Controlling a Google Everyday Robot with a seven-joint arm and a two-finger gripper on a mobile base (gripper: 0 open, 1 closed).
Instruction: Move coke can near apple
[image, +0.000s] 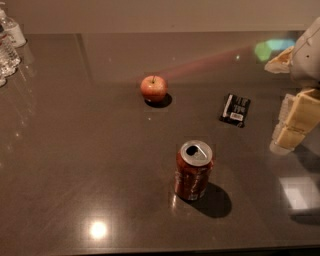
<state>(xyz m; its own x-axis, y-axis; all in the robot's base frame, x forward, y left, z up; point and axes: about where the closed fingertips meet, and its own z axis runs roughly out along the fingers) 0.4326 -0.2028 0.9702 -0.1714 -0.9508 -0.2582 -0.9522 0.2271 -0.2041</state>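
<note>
- We take this for an office or lab room, though we cannot say which. A plain pale wall (150, 15) runs behind the far edge of a dark, glossy desk (75, 150).
- Clear plastic water bottles (7, 45) stand grouped at the far left corner.
- A round glare spot (98, 229) from indoor lighting shines off the desk near its front edge.
- A robot gripper (290, 127) hangs over the right edge, as in a test room.
</note>
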